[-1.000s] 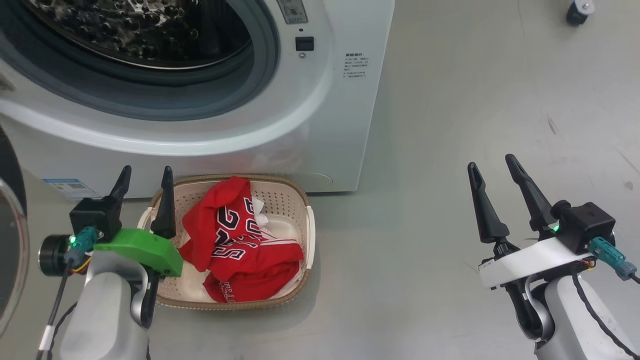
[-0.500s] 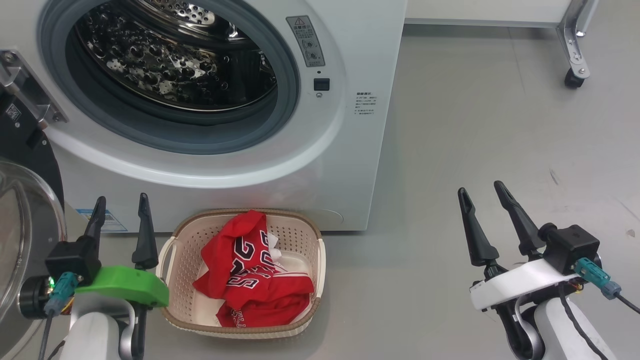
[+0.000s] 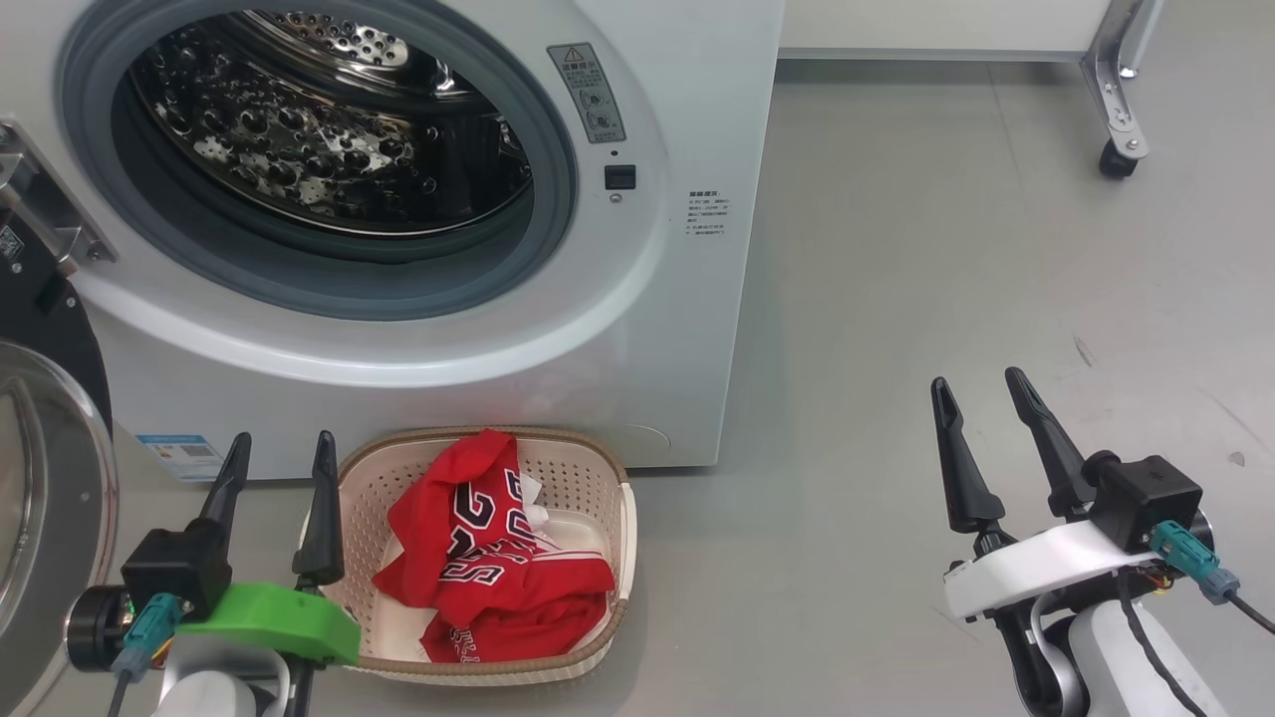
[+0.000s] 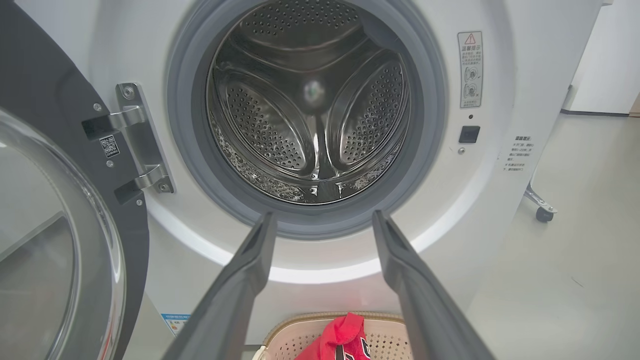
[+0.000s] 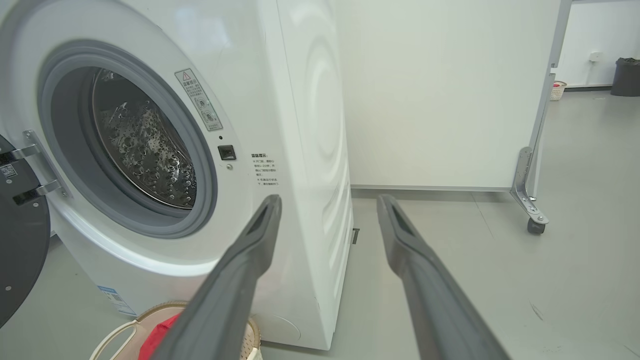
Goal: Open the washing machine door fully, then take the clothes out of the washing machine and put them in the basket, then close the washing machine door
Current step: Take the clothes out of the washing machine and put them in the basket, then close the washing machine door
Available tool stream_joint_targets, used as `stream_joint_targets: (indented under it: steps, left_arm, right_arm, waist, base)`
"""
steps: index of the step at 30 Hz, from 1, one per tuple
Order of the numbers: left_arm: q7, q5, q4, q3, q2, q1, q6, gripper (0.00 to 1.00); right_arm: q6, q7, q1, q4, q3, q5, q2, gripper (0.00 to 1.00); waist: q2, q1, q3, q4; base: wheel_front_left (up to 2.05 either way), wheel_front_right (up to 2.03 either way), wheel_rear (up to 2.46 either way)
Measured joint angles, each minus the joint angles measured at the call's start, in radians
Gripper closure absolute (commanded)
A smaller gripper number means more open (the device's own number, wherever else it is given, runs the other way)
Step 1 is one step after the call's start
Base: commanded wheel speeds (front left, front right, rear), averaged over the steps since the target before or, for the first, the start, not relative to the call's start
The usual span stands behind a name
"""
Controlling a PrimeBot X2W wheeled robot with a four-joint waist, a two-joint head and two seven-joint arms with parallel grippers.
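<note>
**Door swung open, clothes lying in the basket**

A grey floor (image 3: 896, 299) spreads before the machine, with wide free room on its right side. At the far left the washing machine door (image 3: 55, 339) stands swung open on its hinge. Near it the left gripper (image 3: 283, 443) hangs low, its fingers spread wide with nothing between them, just beside the left rim of the basket (image 3: 626, 518). Behind stands the washing machine (image 3: 637, 329), its round mouth uncovered and the steel drum (image 3: 299, 149) in sight. The basket sits on the floor just before the machine's lower front, and the clothes (image 3: 488, 568), red with white trim, lie heaped in it. Well apart to the right, the right gripper (image 3: 976, 380) is also wide open and holds nothing, above bare floor. In the far right corner stands the caster (image 3: 1116, 159) of a white panel (image 5: 440, 100).
</note>
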Motion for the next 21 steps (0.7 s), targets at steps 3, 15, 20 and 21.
stream_joint_targets:
  steps: [3, 15, 20, 21]
  left_arm:
    - [0.0, 0.0, -0.014, -0.001, 0.0, 0.009, 0.0, 0.0]
    - [0.0, -0.001, -0.061, -0.012, 0.0, 0.031, 0.0, 0.0]
    - [0.0, -0.001, -0.071, -0.016, 0.0, 0.039, 0.0, 0.0]
    - [0.0, -0.001, -0.073, -0.016, 0.0, 0.04, 0.0, 0.0]
  right_arm:
    - [0.0, 0.0, 0.0, -0.001, 0.0, -0.007, 0.0, 0.0]
    - [0.0, 0.0, 0.001, -0.011, 0.001, -0.008, 0.003, 0.0]
    - [0.0, 0.0, 0.001, -0.011, 0.001, -0.008, 0.005, 0.0]
    - [0.0, 0.0, 0.001, -0.011, 0.001, -0.008, 0.005, 0.0]
  waist:
    - [0.0, 0.0, 0.001, -0.005]
    - [0.0, 0.0, 0.014, -0.015]
    - [0.0, 0.0, 0.015, -0.015]
    - [0.0, 0.0, 0.015, -0.015]
  base:
    - [0.0, 0.0, 0.0]
    - [0.0, 0.0, 0.0]
    - [0.0, 0.0, 0.0]
    - [0.0, 0.0, 0.0]
